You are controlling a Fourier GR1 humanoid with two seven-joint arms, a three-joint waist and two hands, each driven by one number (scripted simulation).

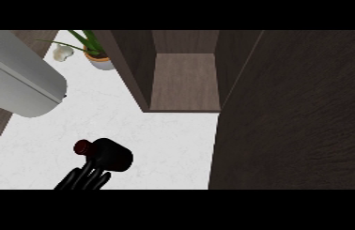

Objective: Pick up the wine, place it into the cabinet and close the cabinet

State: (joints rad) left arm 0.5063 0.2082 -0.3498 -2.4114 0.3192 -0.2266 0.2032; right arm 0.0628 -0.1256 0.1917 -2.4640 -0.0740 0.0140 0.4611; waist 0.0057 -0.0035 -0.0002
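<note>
The wine bottle (112, 155) is black with a dark red cap (82, 147). It stands on the white counter (166, 140) at the lower left, seen from above. My left hand (84, 178) comes in from the lower edge just below the bottle. Its straight, spread fingers reach up against the bottle's near side and are not curled round it. The dark wood cabinet (184, 79) stands open at the back centre, its shelf bare. Its open door (284, 126) fills the right of the view. My right hand does not show.
A large grey appliance (27, 83) lies at the left edge. A potted green plant (98, 55) and a small white object (62, 53) sit at the back left. The open door hides the counter's right side.
</note>
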